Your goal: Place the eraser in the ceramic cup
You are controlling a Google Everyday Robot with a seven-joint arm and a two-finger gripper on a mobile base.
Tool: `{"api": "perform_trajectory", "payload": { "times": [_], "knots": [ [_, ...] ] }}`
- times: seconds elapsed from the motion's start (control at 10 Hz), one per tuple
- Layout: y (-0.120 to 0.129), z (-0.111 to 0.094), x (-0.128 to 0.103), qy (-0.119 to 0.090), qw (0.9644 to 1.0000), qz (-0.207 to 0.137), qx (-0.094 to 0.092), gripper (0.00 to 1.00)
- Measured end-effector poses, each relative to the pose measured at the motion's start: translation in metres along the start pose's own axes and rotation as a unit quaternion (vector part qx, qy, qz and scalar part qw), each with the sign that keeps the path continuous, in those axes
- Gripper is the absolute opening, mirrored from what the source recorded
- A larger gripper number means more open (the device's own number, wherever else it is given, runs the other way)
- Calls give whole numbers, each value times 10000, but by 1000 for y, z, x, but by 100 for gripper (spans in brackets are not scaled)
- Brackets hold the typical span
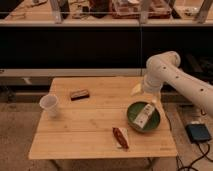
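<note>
Gripper [137, 90] hangs at the end of the white arm [162, 70], over the far right part of the wooden table [75, 142], at about 2 o'clock from the table's middle. Its fingers stand apart and nothing shows between them. The arm bends in from the right side and turns down toward the tabletop, ending just beyond the far rim of the bowl.

At roughly 11 o'clock from the middle lies the eraser [80, 94], a small flat dark block resting flat on the wood, well apart from the gripper. The ceramic cup [49, 105] stands upright near the left edge at about 9 o'clock, white and wider at the rim; from the eraser it sits at about 8 o'clock, near but not touching. What the cup holds cannot be told from this angle.

At 3 o'clock sits a wide dark green bowl [131, 120] with a white tube [145, 114] lying slantwise in it. At 5 o'clock, near the front edge, a reddish-brown packet [120, 136] lies on a white wrapper.
</note>
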Motion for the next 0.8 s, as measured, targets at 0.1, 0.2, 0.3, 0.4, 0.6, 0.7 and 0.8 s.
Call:
{"api": "perform_trajectory", "payload": {
  "times": [0.1,0.2,0.3,0.4,0.6,0.7,0.8],
  "knots": [
    [0,0,1,6,10000,1,4,80],
    [-2,1,6,62,10000,-66,41,80],
    [-11,2,22,220,9994,-250,104,80],
    [-30,3,45,489,9969,-558,264,80],
    [-84,-5,98,1283,9788,-1376,809,80],
    [-119,-17,119,1792,9572,-1900,1248,80],
    [-138,-26,127,2123,9393,-2228,1518,80]
  ]
}}
